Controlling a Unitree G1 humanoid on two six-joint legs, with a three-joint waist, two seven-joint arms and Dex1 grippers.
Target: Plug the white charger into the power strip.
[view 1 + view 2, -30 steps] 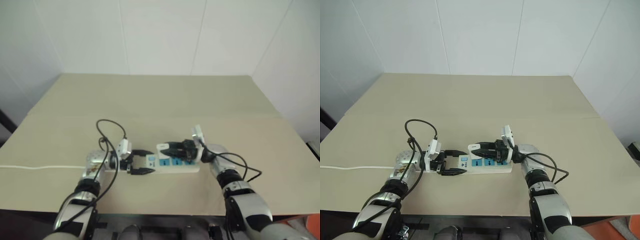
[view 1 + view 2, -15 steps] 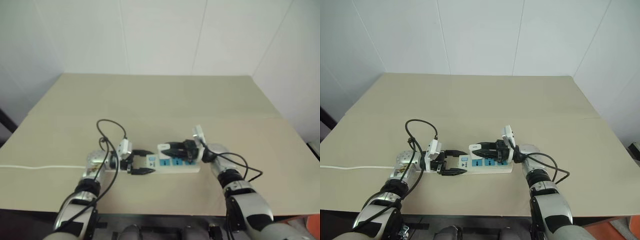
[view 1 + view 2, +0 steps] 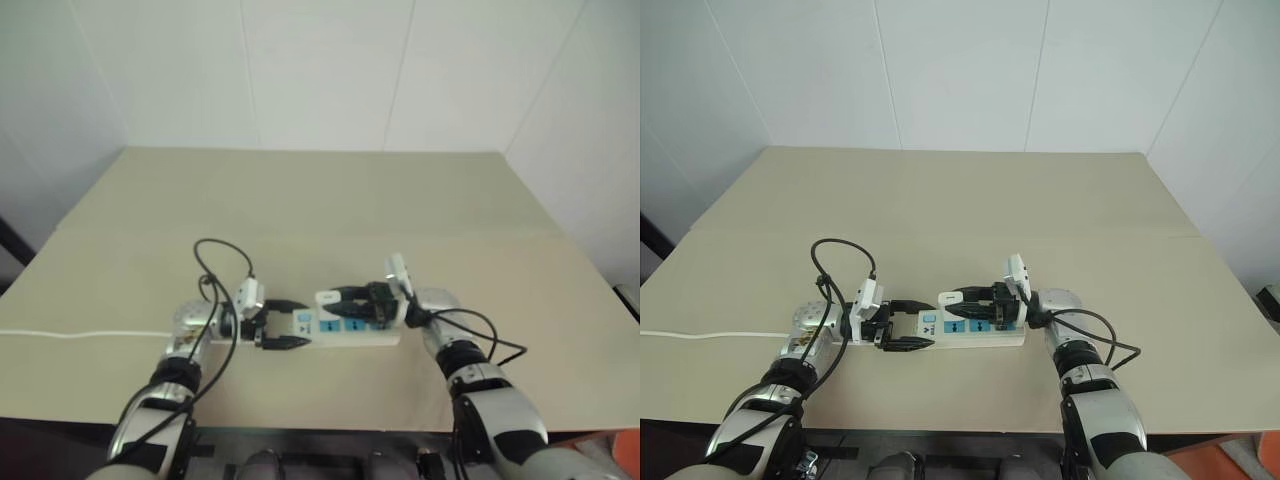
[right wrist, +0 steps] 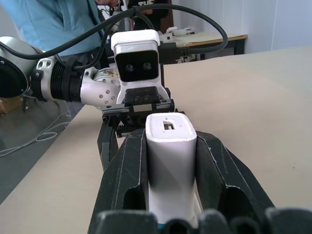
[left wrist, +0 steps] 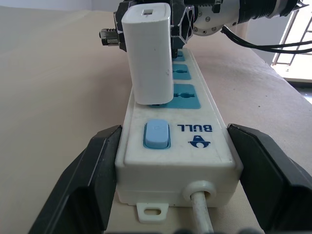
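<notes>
The power strip (image 5: 195,146) lies on the table, a long white bar with blue outlet faces and a blue switch at its left end. My left gripper (image 5: 174,136) is shut on that end, one black finger against each side. The white charger (image 5: 148,53) stands upright on the outlet next to the switch, its base against the blue face and its prongs hidden. My right gripper (image 4: 170,139) is shut on the charger (image 4: 170,151), reaching in along the strip from the right. From the head, both grippers meet over the strip (image 3: 985,335) at the table's front middle.
The strip's thin white cord (image 3: 710,335) runs off to the left across the beige table (image 3: 940,200). A black cable (image 3: 835,260) loops above my left wrist. Behind my left arm, a person in a blue top (image 4: 53,19) stands beyond the table's edge.
</notes>
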